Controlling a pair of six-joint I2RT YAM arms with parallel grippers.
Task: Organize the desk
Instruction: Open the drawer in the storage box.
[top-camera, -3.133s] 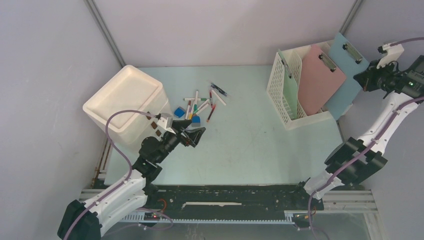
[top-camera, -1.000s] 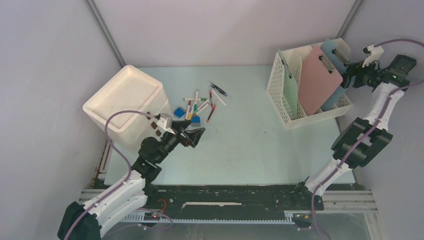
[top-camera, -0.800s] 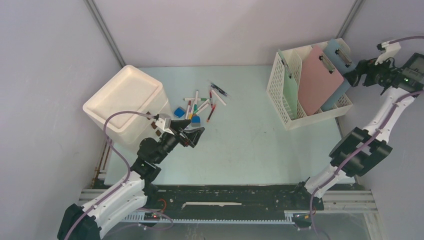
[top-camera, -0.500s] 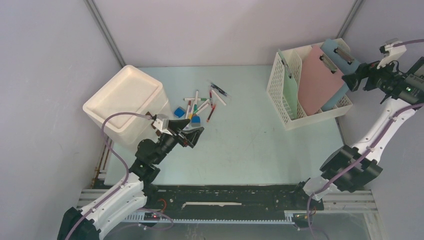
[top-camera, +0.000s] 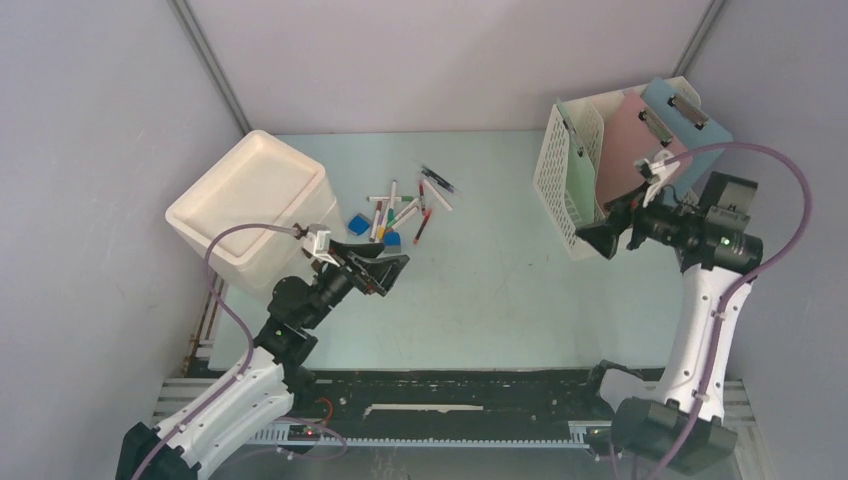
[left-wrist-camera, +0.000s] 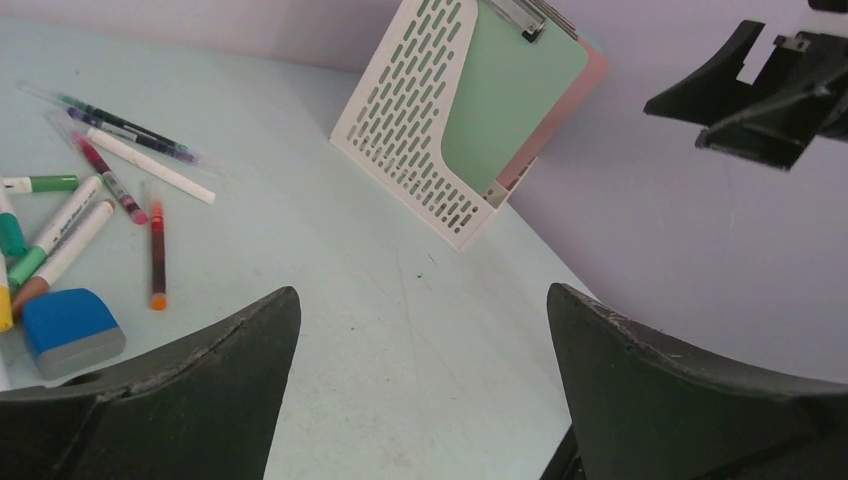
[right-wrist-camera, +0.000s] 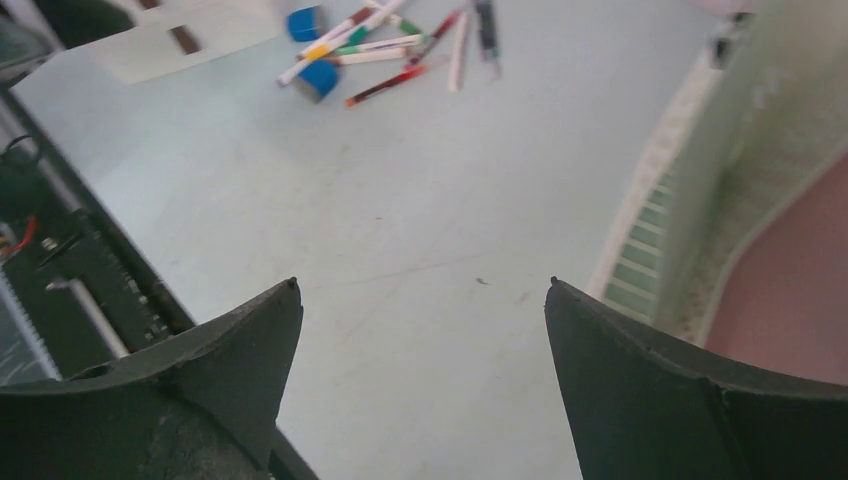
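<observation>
The desk (top-camera: 500, 300) is a pale mint-green tabletop. Several markers (top-camera: 405, 208) and two blue erasers (top-camera: 358, 224) lie scattered at its back left. My left gripper (top-camera: 396, 266) hovers just in front of that pile, open and empty. In the left wrist view (left-wrist-camera: 420, 292) the markers (left-wrist-camera: 100, 190) and an eraser (left-wrist-camera: 70, 328) lie to its left. My right gripper (top-camera: 600, 228) hangs open over the desk in front of the file rack (top-camera: 565, 175). Its own view (right-wrist-camera: 422, 283) shows bare desk between the fingers.
A white box-shaped bin (top-camera: 250, 195) stands at the left, beside my left arm. The perforated rack (left-wrist-camera: 415, 130) holds green (left-wrist-camera: 515, 100), pink (top-camera: 625, 125) and blue (top-camera: 690, 105) clipboards. Grey panels wall the desk, and a black rail (top-camera: 450, 392) runs along its front edge.
My right gripper let go of the blue clipboard, which now stands in the rack, and swung left and forward to the rack's front, jaws widening. The left gripper barely shifted.
</observation>
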